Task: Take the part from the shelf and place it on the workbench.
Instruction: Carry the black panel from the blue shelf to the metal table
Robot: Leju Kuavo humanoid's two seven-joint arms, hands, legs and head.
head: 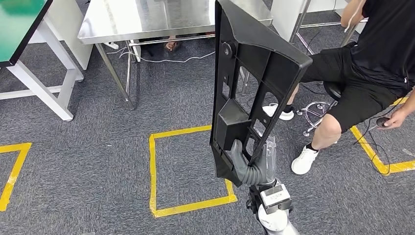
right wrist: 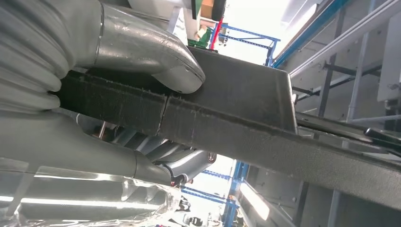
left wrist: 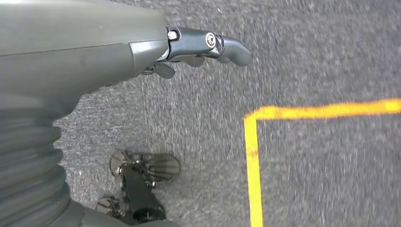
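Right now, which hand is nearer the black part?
Right. The right hand grips the black part at its lower end, holding it upright. The left hand hangs over the carpet, holding nothing.

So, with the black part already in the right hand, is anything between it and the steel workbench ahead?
Nothing visible does. The right hand holds the black part upright, and open carpet with a yellow tape square lies before the steel workbench. A seated person is off to the right.
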